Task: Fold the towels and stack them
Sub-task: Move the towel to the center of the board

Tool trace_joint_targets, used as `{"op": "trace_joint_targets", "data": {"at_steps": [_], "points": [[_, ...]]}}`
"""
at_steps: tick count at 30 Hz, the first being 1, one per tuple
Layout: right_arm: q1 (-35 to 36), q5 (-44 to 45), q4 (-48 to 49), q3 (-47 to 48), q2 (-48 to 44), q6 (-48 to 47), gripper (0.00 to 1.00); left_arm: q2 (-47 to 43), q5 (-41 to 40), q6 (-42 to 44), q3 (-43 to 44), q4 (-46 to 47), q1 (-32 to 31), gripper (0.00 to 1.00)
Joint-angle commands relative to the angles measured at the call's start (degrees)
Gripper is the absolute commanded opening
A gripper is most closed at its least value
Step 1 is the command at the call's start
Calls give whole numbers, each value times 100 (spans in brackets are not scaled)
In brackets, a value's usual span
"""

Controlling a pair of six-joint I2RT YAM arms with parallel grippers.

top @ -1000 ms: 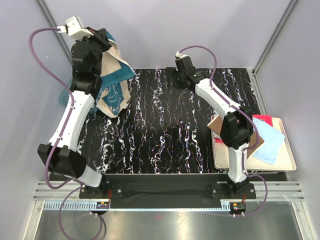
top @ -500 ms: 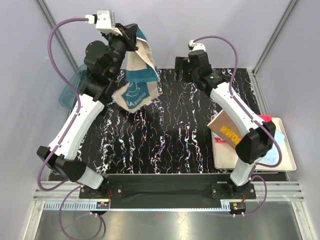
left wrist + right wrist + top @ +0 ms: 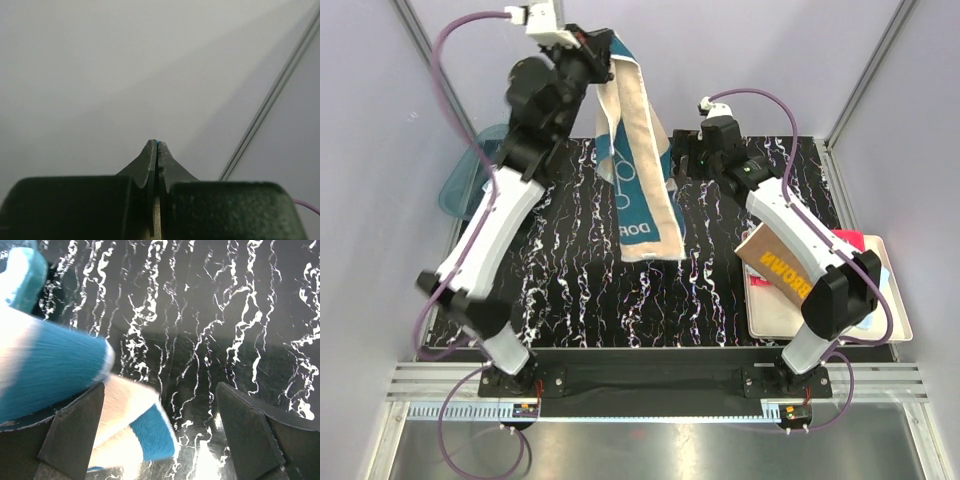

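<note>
My left gripper [image 3: 603, 47] is raised high at the back and is shut on the top corner of a teal and cream towel [image 3: 638, 170] with white line drawings, which hangs down unfolded over the black marbled table [image 3: 580, 290]. In the left wrist view only the closed fingertips [image 3: 150, 155] and a sliver of cloth show. My right gripper [image 3: 682, 160] is open just right of the hanging towel; in the right wrist view the towel's blurred edge [image 3: 90, 390] sits between the spread fingers. Folded towels lie on the cream tray [image 3: 890, 330]: an orange-brown one [image 3: 778, 265], a light blue one, a red one [image 3: 850, 238].
A translucent teal basket [image 3: 465, 180] stands at the far left behind the left arm. The tray sits at the right edge of the table. Grey walls enclose the back and sides.
My left gripper rose and moved right with the towel, which unfurled from a bunched shape to hang long. My right gripper rose and moved slightly right.
</note>
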Motion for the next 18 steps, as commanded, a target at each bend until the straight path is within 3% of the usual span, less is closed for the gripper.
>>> {"op": "trace_joint_targets", "data": {"at_steps": [1,3,6,8,9,11,15,18], "points": [[-63,219,130,-83,19,84,100,1269,77,-1116,530,-1169,678,1],[-98,166,139,-240,115,154,100,2381,685,-1433,1461,-1775,935,3],[-116,-44,174,-443,264,207,100,3308,1388,-1688,2027,-2533,1191,17],[-107,-246,191,-575,309,321,100,3215,1590,-1829,1467,-2202,1323,34],[-107,-386,322,-811,335,383,99,3066,1574,-1926,620,-1661,1358,39],[-63,-721,550,-1223,344,567,97,2714,1434,-1927,8,-1401,1437,44],[95,-686,814,-1883,344,813,94,2292,1240,-1734,-187,-1707,1420,46],[218,-783,1016,-2322,265,1024,90,1704,1134,-1602,-828,-1944,1280,46]]}}
